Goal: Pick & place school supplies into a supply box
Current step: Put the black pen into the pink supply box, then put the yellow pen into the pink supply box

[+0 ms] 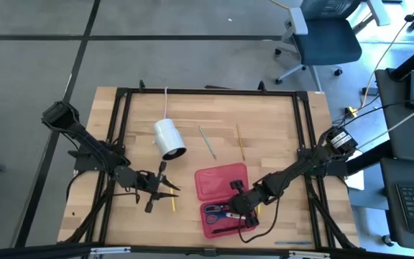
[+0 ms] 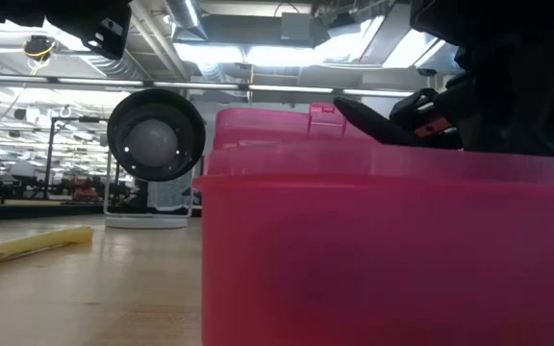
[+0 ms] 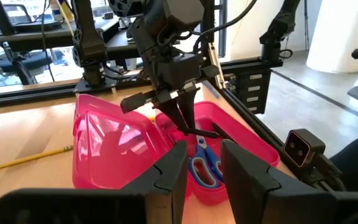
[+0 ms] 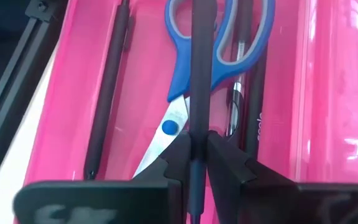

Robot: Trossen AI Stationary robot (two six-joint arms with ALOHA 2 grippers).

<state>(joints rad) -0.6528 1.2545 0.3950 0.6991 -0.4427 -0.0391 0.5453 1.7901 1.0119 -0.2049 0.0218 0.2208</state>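
The right pincer (image 4: 191, 152) holds a thin black pen (image 4: 201, 74) low over the flat red translucent plastic box (image 1: 221, 180), which lies open on the wooden desk (image 1: 279, 122) with blue-handled scissors (image 4: 194, 68) inside. I think it should lower the pen beside the scissors, then open gently. The left pincer (image 3: 201, 165) waits nearby, narrowly open and empty. Pale lettering on another pen is unreadable.

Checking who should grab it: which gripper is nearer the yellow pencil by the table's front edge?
Left. The left gripper hangs right beside the yellow pencil; the right gripper is over the supply box.
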